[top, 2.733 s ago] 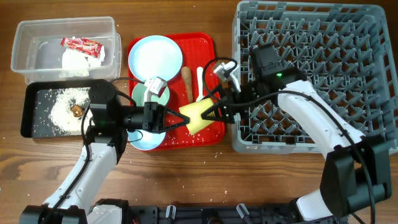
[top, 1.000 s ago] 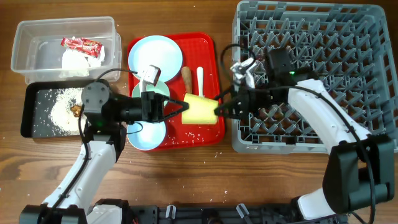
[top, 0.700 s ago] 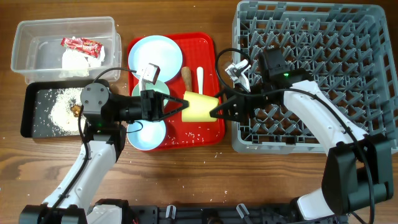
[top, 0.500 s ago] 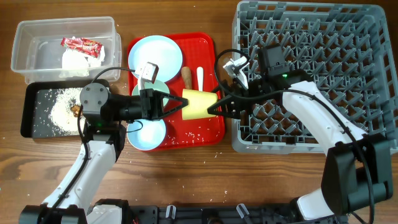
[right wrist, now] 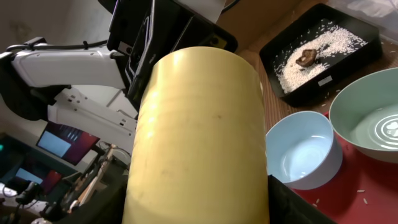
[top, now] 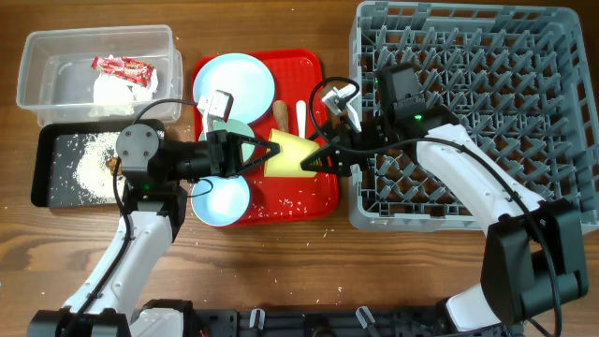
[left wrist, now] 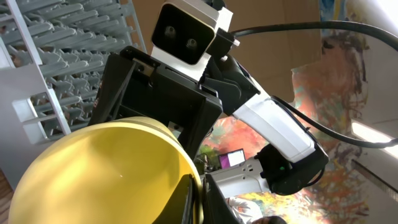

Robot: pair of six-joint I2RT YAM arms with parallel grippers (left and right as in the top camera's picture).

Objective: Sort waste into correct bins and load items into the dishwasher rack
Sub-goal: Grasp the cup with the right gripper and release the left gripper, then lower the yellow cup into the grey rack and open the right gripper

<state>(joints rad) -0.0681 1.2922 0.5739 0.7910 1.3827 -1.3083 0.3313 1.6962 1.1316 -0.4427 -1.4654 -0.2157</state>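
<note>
Change over the last few seconds: the yellow cup (top: 285, 156) has come up from the lower part of the red tray (top: 314, 201). It now hangs on its side above the tray's middle, with its mouth facing left. Both arms have travelled with it.

Left gripper (top: 257, 155): nearly closed, pinching the cup's rim.
Right gripper (top: 314, 161): spread wide round the closed end, and it appears to press on the wall.
Both have hold of the cup; neither has let go.

Reading: a mid-air hand-over, probably left to right, since the rack (top: 487, 103) sits on the right arm's side. The cup is not yet loaded. The left should release before the right pulls away, or the cup may twist.

Views:
- Overhead: gives the cup's place over the tray, but not the contact.
- Left wrist: looks into the empty mouth, with one finger (left wrist: 194, 198) at the rim's lower edge and rack pegs behind.
- Right wrist: the cup's outer wall fills the gap between its fingers. Beyond it, the black tray (right wrist: 367, 53) holds rice (right wrist: 292, 71) and a brown lump (right wrist: 306, 57). One bowl (right wrist: 305, 155) and a second bowl (right wrist: 367, 115) are still unloaded.
</note>
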